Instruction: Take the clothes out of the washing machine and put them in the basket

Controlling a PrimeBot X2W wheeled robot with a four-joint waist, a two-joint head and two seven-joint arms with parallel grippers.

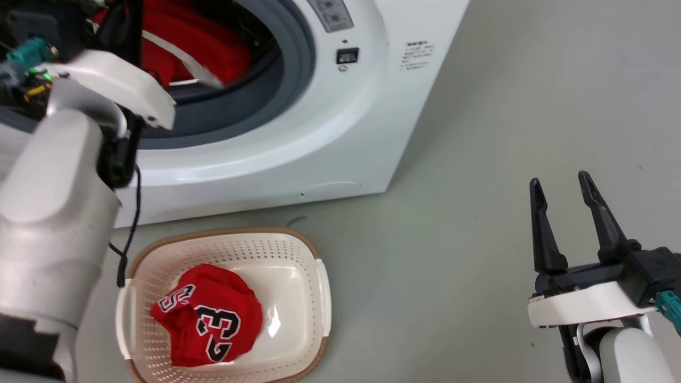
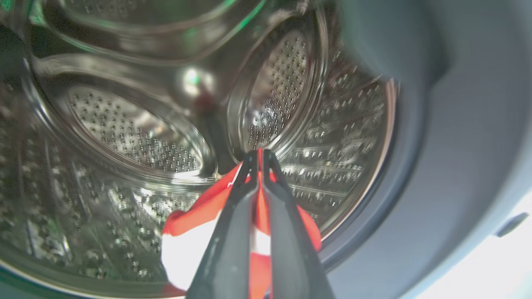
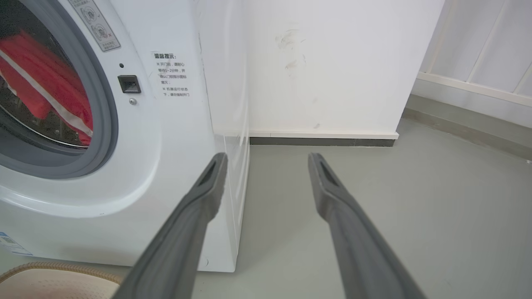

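The white washing machine stands at the upper left, porthole open. A red garment with white trim hangs inside the drum. In the left wrist view my left gripper is shut on that red garment, lifted against the perforated steel drum. My left arm reaches into the porthole in the head view. The cream basket sits on the floor below the machine, holding another red garment with lettering. My right gripper stands open and empty at the lower right, above bare floor.
Grey floor stretches right of the machine. In the right wrist view a white wall with a dark skirting runs behind, and the washing machine side is close on the left. The basket's rim shows at the bottom left.
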